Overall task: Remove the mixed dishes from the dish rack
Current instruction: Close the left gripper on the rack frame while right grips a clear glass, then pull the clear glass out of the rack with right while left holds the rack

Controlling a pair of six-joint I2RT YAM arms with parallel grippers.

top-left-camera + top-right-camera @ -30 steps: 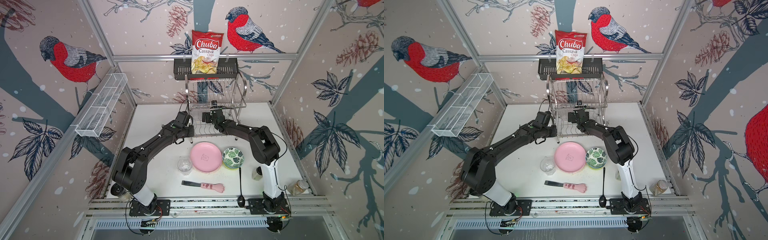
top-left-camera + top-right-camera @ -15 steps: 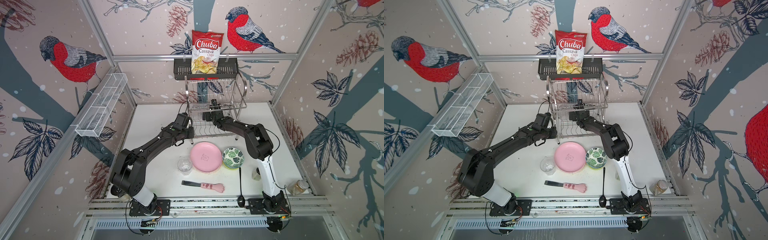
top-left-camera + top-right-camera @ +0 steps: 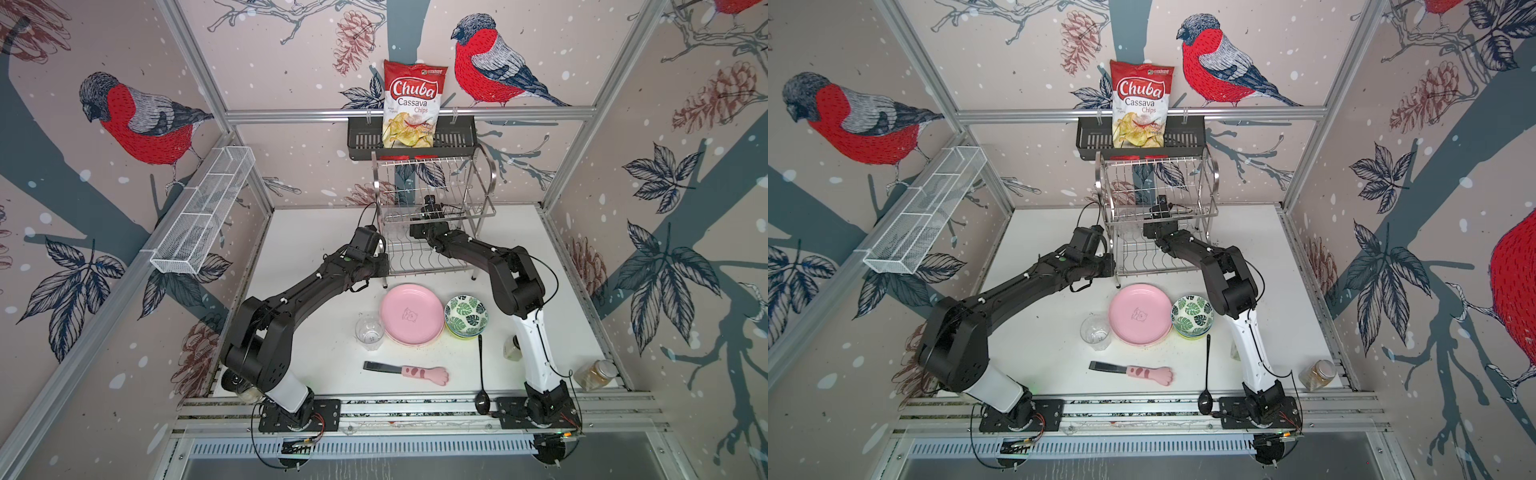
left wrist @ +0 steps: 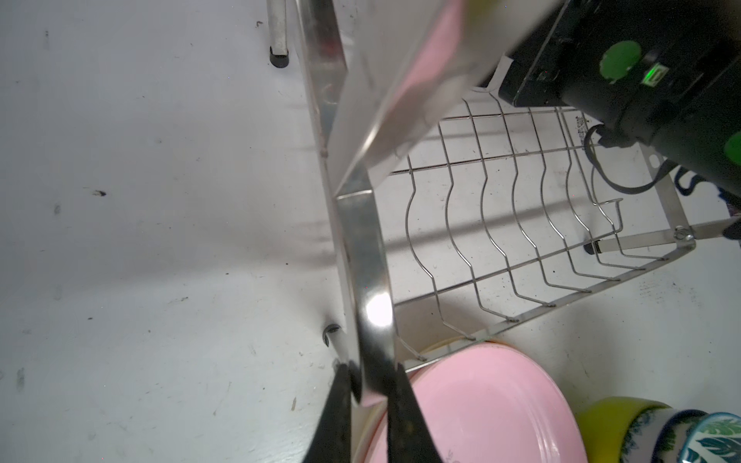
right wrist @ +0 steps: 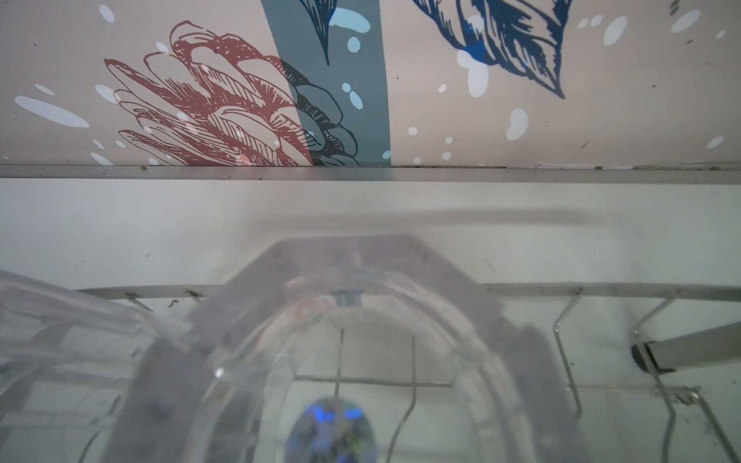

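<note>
The steel dish rack (image 3: 483, 183) stands at the back of the table. My left gripper (image 4: 371, 385) is shut on the flat steel strip (image 4: 361, 248) of its left side, near the front leg (image 3: 384, 272). My right gripper (image 3: 429, 208) reaches inside the rack with a clear glass (image 5: 353, 280) between its fingers. Whether they press on it is blurred. A second clear glass (image 5: 60, 296) lies beside it. On the table sit a pink plate (image 3: 411, 313) stacked on others, a leaf bowl (image 3: 466, 316) stacked on a lime bowl (image 4: 613, 417), and another glass (image 3: 369, 331).
A black spoon (image 3: 481, 374) and a pink paw-handled tool (image 3: 415, 372) lie near the front edge. A jar (image 3: 596, 374) stands at the front right. A chips bag (image 3: 411, 104) sits in the black basket (image 3: 461, 139) above the rack. A white mesh tray (image 3: 203, 216) hangs on the left wall.
My right gripper has moved further back into the rack, around the glass. The left gripper has kept its hold on the rack's side.
</note>
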